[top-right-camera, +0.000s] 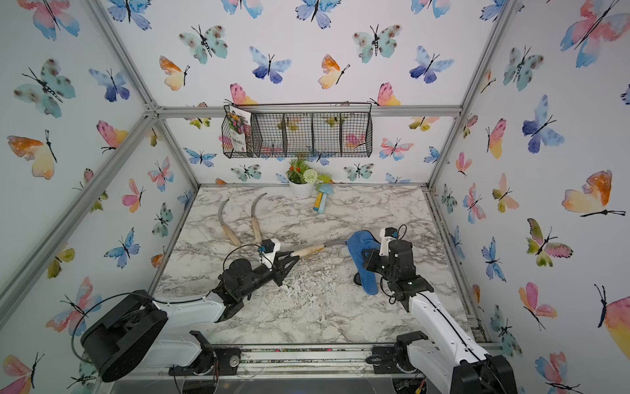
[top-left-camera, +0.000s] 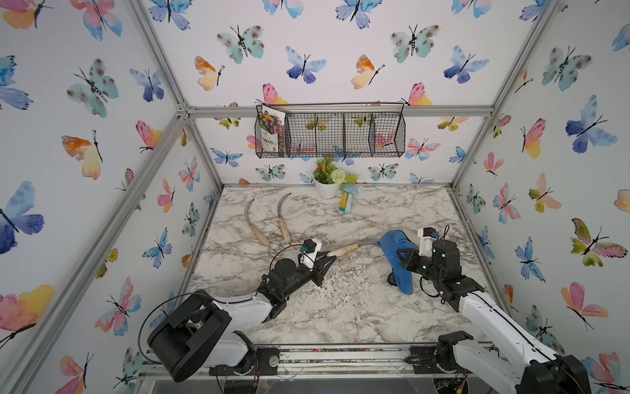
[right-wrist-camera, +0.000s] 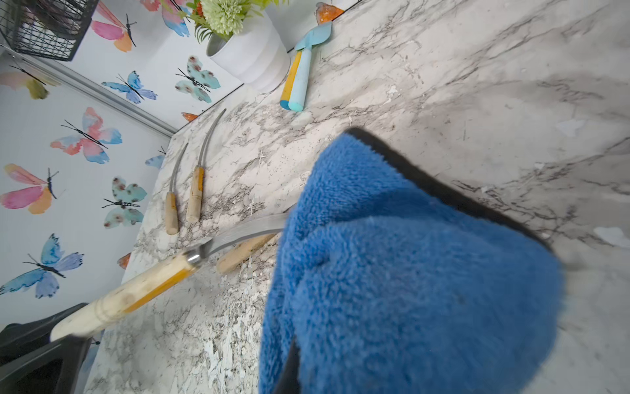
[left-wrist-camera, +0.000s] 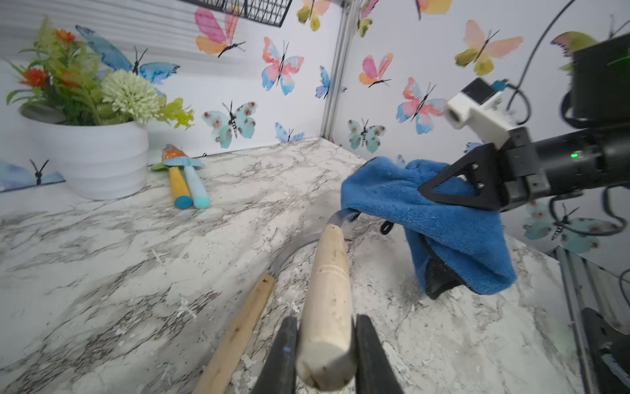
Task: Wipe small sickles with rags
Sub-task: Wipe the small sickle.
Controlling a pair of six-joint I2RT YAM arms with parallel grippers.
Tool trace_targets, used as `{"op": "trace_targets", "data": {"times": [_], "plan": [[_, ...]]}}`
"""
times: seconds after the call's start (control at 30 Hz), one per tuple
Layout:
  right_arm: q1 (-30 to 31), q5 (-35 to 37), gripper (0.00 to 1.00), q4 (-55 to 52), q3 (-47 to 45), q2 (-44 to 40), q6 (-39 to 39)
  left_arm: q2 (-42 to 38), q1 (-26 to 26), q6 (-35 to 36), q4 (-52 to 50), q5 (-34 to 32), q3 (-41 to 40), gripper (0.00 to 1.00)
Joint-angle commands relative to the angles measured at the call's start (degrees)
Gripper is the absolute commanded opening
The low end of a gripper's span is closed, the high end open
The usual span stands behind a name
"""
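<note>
The left fingers (left-wrist-camera: 371, 354) clamp the sickle (top-left-camera: 351, 248) by its wooden handle (left-wrist-camera: 327, 300). Its thin, stiff blade (right-wrist-camera: 249, 228) pokes out ahead of them into the rag (left-wrist-camera: 453, 235). The right fingers (left-wrist-camera: 484, 177) pinch the soft, floppy rag tight. The blade looks sharp, so holding the handle seems safest.

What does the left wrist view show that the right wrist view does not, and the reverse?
Only the left wrist view shows the right hand plainly, shut on the blue rag. Only the right wrist view shows two more sickles lying side by side on the marble table. Both show the rag, the held sickle in the left hand with its blade end hidden by the rag, a fourth sickle on the table, the white flower pot and the yellow and light-blue toys.
</note>
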Motion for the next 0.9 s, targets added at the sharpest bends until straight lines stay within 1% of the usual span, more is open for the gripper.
{"op": "trace_targets", "data": {"times": [0.0,0.03,0.1,0.17,0.2,0.27,0.33,0.5,0.63,0.73,0.8,0.87], "plan": [[5.3,6.7,0.02,-1.2,4.0,2.9,-1.1,3.7,0.9,-1.1,-0.4,-1.9,2.5,0.00],[6.1,7.1,0.02,-1.1,5.0,4.5,-1.1,4.3,1.0,-1.1,-0.9,-0.4,2.9,0.00],[6.0,7.6,0.02,-0.5,6.7,7.4,-0.9,4.4,0.8,1.4,-0.9,4.1,2.7,0.00],[6.0,9.1,0.02,-0.4,8.7,9.7,-0.8,4.3,0.8,1.4,0.2,3.7,2.0,0.00],[6.0,10.8,0.02,-1.3,10.1,10.3,-0.8,4.0,0.7,0.9,-0.1,2.2,1.9,0.00],[5.9,12.9,0.02,-2.9,12.1,10.1,-0.6,3.3,1.2,0.0,-0.5,0.9,1.5,0.00],[5.9,14.3,0.02,-4.0,12.8,8.0,-0.4,2.0,2.2,-1.8,0.2,0.9,0.5,0.00],[6.0,16.9,0.02,-9.0,11.6,-1.2,-0.1,-3.8,7.0,-8.7,3.6,4.9,-4.0,0.00],[6.4,15.0,0.02,-12.0,8.6,-6.2,0.7,-8.6,7.9,-13.1,3.9,1.7,-6.8,0.00],[9.5,13.1,0.02,-10.6,5.2,-7.7,2.2,-9.7,8.6,-15.4,6.8,0.7,-8.7,0.00],[14.3,13.9,0.02,-9.5,3.9,-7.5,3.4,-9.4,9.0,-16.4,9.6,1.8,-9.6,0.00],[20.3,15.9,0.02,-7.7,3.1,-6.9,4.9,-9.1,9.0,-17.1,9.4,2.0,-9.4,0.00]]}}
